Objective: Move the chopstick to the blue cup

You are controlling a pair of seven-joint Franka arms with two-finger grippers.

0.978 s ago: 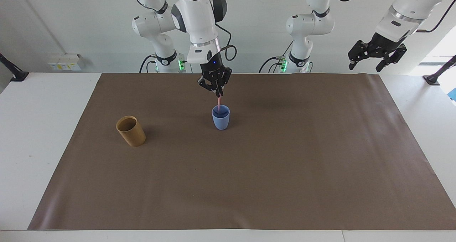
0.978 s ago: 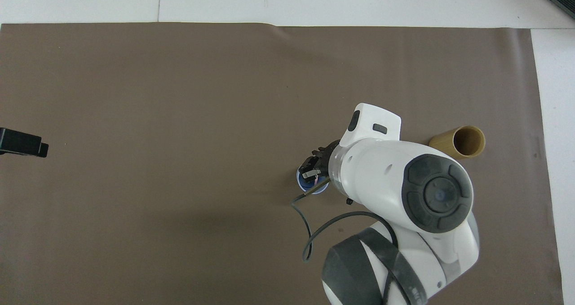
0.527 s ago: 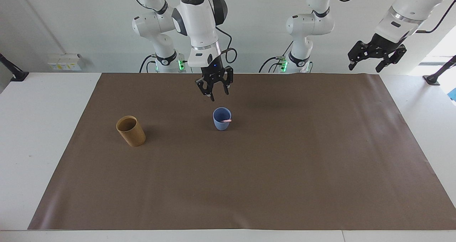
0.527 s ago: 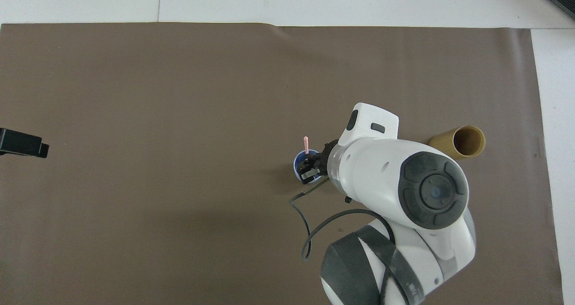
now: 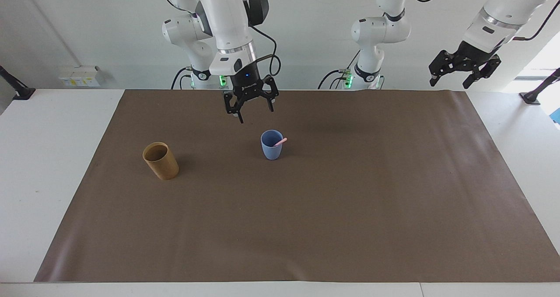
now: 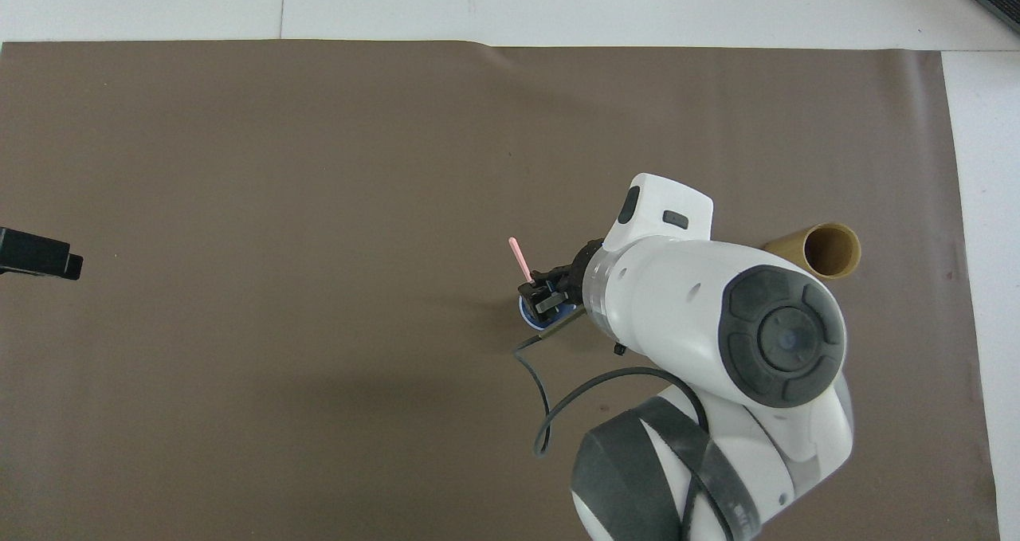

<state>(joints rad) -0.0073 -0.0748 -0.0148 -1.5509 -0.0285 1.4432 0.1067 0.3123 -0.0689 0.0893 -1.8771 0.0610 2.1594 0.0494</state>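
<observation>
The light blue cup (image 5: pixel 271 145) stands upright mid-table, mostly covered by the right arm in the overhead view (image 6: pixel 526 311). A pale pink chopstick (image 5: pixel 280 141) rests inside it, its top end leaning over the rim toward the left arm's end of the table (image 6: pixel 519 259). My right gripper (image 5: pixel 250 109) hangs open and empty above the mat, beside the cup toward the right arm's end; in the overhead view it shows as dark fingers (image 6: pixel 545 297). Raised off the mat's corner at the left arm's end, my left gripper (image 5: pixel 463 69) waits, open; only its tip (image 6: pixel 40 253) shows overhead.
A tan bamboo-coloured cup (image 5: pixel 160 160) stands on the brown mat (image 5: pixel 306 227) toward the right arm's end (image 6: pixel 821 250). The right arm's black cable (image 6: pixel 550 401) loops beside its wrist.
My right gripper opened and let go of the chopstick, which dropped into the blue cup and tipped against its rim. The gripper then rose and drifted toward the right arm's end.
</observation>
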